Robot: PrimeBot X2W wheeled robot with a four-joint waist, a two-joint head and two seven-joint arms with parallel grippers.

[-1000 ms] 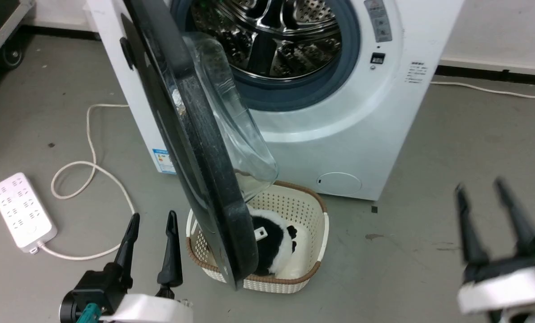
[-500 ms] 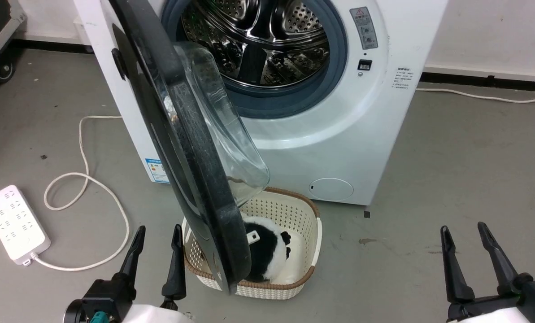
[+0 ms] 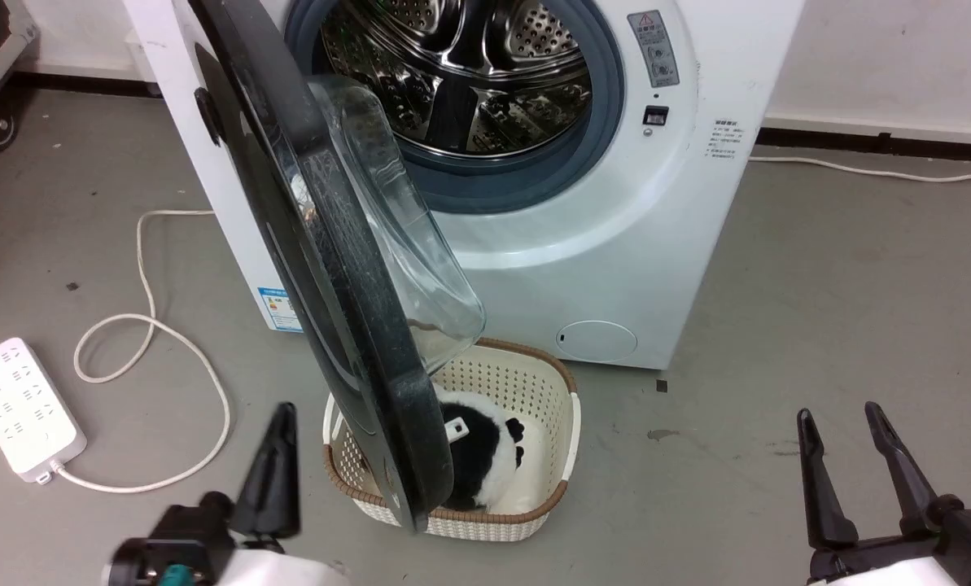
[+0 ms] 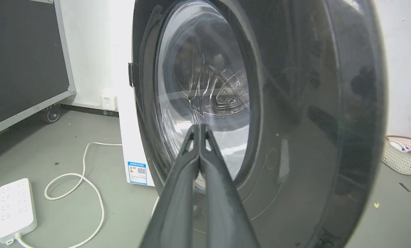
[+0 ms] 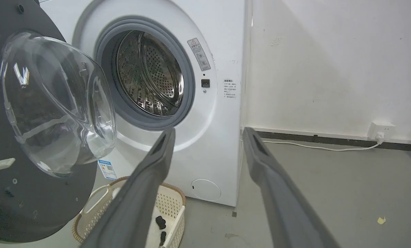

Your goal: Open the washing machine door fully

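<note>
The white washing machine (image 3: 615,244) stands ahead, its steel drum (image 3: 469,65) and grey gasket (image 3: 534,175) exposed. The washing machine door (image 3: 347,325) stands swung out on its left hinge, edge-on to me, the clear bowl window (image 3: 395,244) bulging right. My left gripper (image 3: 284,415) is shut and empty, just left of the door's lower edge. In the left wrist view this gripper (image 4: 200,128) points at the door's glossy outer face (image 4: 295,120), short of it. My right gripper (image 3: 837,411) hangs open at the lower right, far from the door (image 5: 36,206).
A cream basket (image 3: 562,391) holding a black-and-white plush (image 3: 485,456) sits on the floor under the door's lower edge. A white power strip (image 3: 17,407) and its looping cable (image 3: 151,325) lie at the left. A wheeled black case (image 4: 19,62) stands further left.
My left gripper's fingers have closed together and shifted slightly right toward the door. The right gripper dropped lower a second ago and now holds still. The door stays at the same angle.
</note>
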